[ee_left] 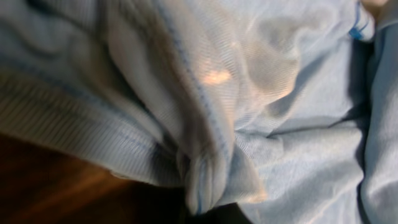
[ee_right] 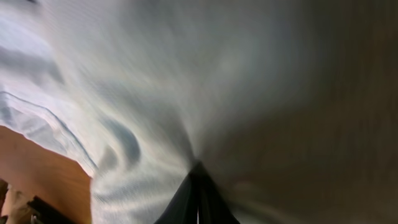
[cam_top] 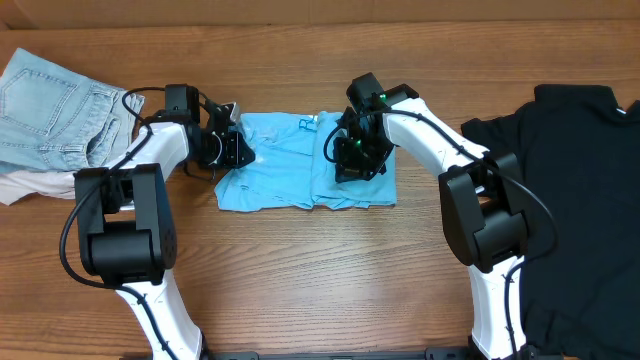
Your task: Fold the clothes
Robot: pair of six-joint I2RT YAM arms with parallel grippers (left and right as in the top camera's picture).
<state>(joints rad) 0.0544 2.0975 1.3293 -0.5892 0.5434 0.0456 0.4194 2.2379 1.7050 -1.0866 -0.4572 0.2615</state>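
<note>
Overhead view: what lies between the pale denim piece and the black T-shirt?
The sky-blue T-shirt, with the left gripper and right gripper on it; seen overhead.

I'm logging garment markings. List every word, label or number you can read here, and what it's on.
No text can be read in any view.
On the sky-blue T-shirt, no print shows on the folded face.
The small tag at its top edge is too small and blurred to read.
The denim piece and the black T-shirt show no lettering.
</note>
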